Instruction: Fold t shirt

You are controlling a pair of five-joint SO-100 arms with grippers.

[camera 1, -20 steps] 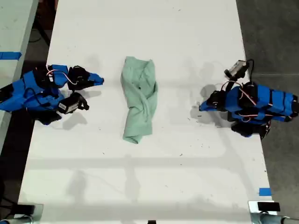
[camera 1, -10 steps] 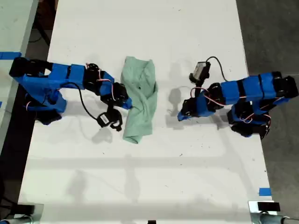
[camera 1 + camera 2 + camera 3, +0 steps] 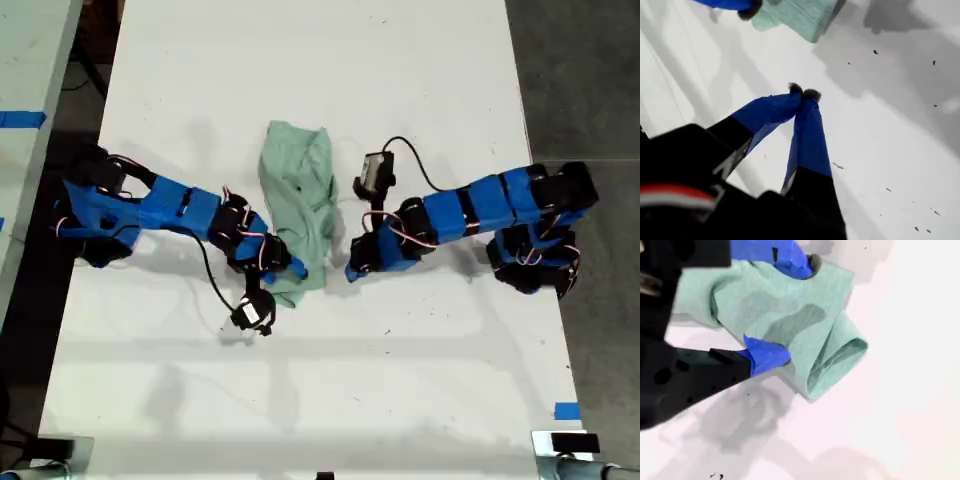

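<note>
Plainly, t shirt (image 3: pixel 299 212) wrinkled, pale mint, bunched

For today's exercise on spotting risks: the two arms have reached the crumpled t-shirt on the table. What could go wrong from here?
1. My second gripper straddles a bunched, layered part of the t shirt; closing there could pinch several layers together and lift a wad.
2. My first gripper has its fingers together over bare table, beside the shirt's edge; moving on like this, it might push the cloth, not grasp it.
</note>
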